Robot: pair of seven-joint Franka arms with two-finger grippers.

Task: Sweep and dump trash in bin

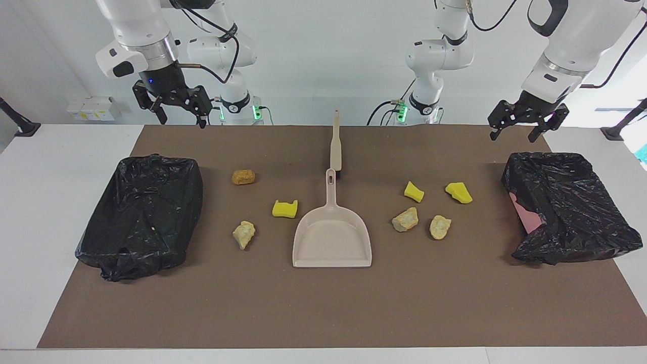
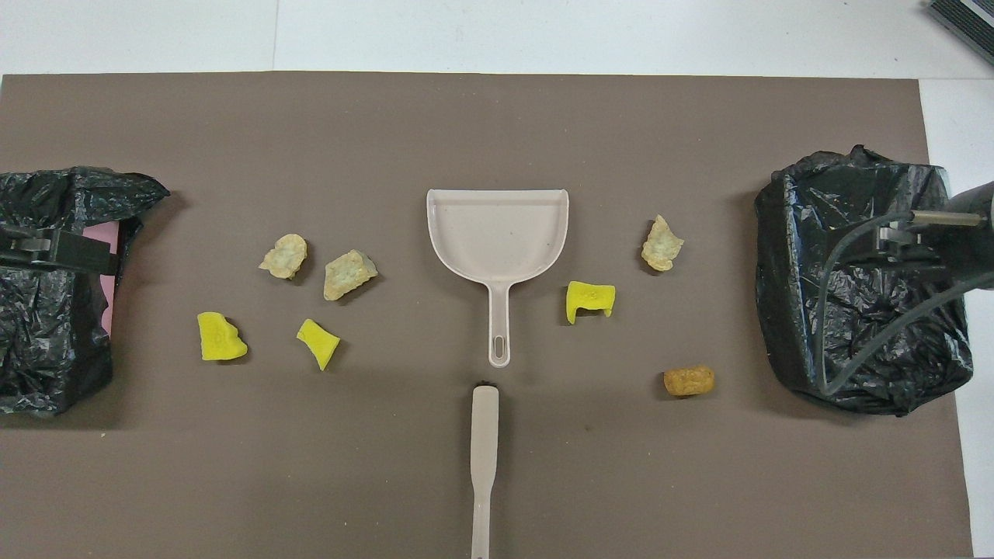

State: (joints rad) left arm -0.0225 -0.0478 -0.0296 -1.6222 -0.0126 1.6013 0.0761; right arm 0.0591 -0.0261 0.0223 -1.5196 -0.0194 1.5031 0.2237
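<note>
Several small lumps of trash lie on the brown mat around a beige dustpan. Toward the right arm's end are an orange-brown lump, a yellow foam piece and a beige chunk. Toward the left arm's end are two yellow pieces and two beige chunks. The beige brush lies nearer to the robots than the dustpan, in line with its handle. My right gripper hangs open and empty, raised at the mat's edge. My left gripper hangs open and empty over its end's bin.
Two bins lined with black bags stand on the mat, one at the right arm's end and one at the left arm's end. White table surrounds the mat.
</note>
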